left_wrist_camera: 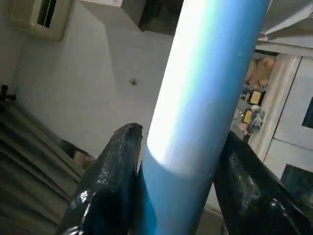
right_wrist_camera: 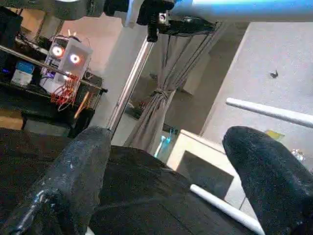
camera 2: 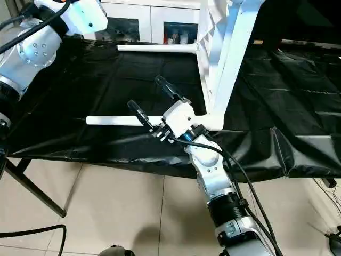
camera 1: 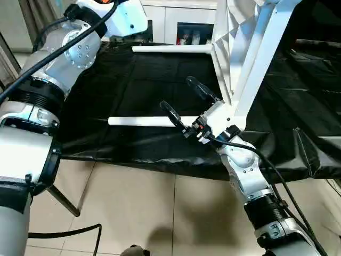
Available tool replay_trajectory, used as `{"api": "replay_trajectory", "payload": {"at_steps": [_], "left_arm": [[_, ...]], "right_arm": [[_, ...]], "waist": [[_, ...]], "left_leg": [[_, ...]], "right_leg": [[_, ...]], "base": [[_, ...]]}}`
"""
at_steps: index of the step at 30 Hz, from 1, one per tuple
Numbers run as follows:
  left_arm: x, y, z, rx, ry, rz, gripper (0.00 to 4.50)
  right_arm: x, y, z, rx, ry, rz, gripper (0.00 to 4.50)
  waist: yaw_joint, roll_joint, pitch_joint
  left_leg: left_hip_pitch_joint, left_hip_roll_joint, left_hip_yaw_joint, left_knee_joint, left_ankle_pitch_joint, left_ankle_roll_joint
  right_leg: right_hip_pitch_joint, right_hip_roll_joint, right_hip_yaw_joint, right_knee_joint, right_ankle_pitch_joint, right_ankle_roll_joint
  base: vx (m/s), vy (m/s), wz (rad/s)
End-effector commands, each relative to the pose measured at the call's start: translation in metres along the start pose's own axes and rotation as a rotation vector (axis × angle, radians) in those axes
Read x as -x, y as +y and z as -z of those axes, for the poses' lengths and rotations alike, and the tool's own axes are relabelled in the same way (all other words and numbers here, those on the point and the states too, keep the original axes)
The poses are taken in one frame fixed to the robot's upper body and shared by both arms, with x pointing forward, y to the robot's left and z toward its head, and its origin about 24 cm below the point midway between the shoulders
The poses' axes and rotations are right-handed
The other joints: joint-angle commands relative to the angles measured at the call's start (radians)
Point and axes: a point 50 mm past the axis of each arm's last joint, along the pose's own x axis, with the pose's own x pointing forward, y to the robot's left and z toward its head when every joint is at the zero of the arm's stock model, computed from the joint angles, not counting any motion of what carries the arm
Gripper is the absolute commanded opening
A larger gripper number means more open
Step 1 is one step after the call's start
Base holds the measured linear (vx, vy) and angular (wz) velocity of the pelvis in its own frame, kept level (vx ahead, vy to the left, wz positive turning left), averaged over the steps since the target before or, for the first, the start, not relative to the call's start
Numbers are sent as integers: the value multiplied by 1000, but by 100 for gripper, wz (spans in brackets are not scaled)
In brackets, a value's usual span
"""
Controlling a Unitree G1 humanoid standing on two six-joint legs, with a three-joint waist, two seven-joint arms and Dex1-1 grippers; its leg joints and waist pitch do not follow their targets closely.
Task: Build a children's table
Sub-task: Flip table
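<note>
Top: the white top (camera 1: 226, 37) stands on edge on the black sheet (camera 1: 133, 106), ribbed underside toward the robot's left, near the sheet's right half.
Fitted legs: two legs jut sideways from it, one (camera 1: 170, 49) by the sheet's far edge, one (camera 1: 144, 121) toward the near edge; both point left, level above the sheet.
Near rim: the top's near side edge slants up from its near lower corner and out past the picture's upper edge.
Left gripper: raised high; in its wrist view its fingers (left_wrist_camera: 110, 186) sit on either side of a leg (left_wrist_camera: 205, 83), touching or just short of it. A firm clamp I cannot tell.
Right gripper (camera 1: 184, 104): wide apart, holding nothing, hovering just above the near leg beside the top.
Risk, tipping: the top balances on one edge; a push or pull from the left arm could topple it.
Risk, slip: if the left fingers are not fully seated, the leg may slide or twist in its socket.
Risk, knock: the right fingers are near enough to nudge the near leg loose.
</note>
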Motion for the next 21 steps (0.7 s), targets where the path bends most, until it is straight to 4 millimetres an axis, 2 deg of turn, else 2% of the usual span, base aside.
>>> {"api": "replay_trajectory", "payload": {"at_steps": [1,5,10,14,15,16,17,18,19,21], "left_arm": [[-6,8,-5,29,-15,-20,205],[-7,4,-5,158,1,42,195],[-7,3,-5,168,3,49,195],[-7,1,-4,201,11,56,194],[-6,0,3,361,80,35,193],[-6,-1,3,375,85,33,192],[-4,-4,12,610,170,5,192],[-4,-4,13,619,173,3,192],[-4,-4,16,704,203,-16,192],[-4,-2,19,794,234,-46,193]], "right_arm": [[-1,-1,-3,14,-9,-6,408],[0,0,-3,16,-5,-7,408],[0,0,-3,16,-5,-7,408],[0,0,-2,18,-2,-10,408],[2,0,-1,20,8,-19,408],[2,0,-1,20,9,-19,408],[4,-2,1,23,25,-29,408],[4,-2,1,23,26,-29,408],[5,-4,1,26,31,-30,408],[7,-8,2,32,42,-26,408]], "waist": [[1,20,-78],[6,19,-76],[16,20,-75],[16,21,-75],[17,25,-75],[18,22,-75],[17,20,-74],[18,19,-73],[22,11,-72],[30,11,-71]], "left_leg": [[51,72,-51,-98,-316,-29],[51,72,-49,-99,-317,-30],[51,73,-49,-98,-311,-25],[50,74,-50,-99,-314,-25],[51,74,-50,-100,-321,-30],[52,73,-48,-99,-309,-34],[52,72,-46,-98,-308,-29],[53,72,-45,-98,-300,-26],[51,69,-42,-93,-290,-7],[45,69,-41,-88,-263,35]], "right_leg": [[26,-52,21,-50,54,-239],[24,-54,22,-51,37,-247],[24,-56,23,-52,29,-242],[24,-56,23,-53,13,-238],[23,-56,23,-54,7,-238],[23,-56,22,-51,18,-251],[23,-55,23,-50,19,-255],[24,-58,23,-51,18,-264],[27,-61,24,-53,4,-270],[28,-69,28,-61,-53,-265]], "base": [[0,0,0],[0,0,0],[0,0,0],[0,0,0],[0,0,0],[0,0,0],[0,0,0],[0,0,0],[0,0,0],[0,0,0]]}}
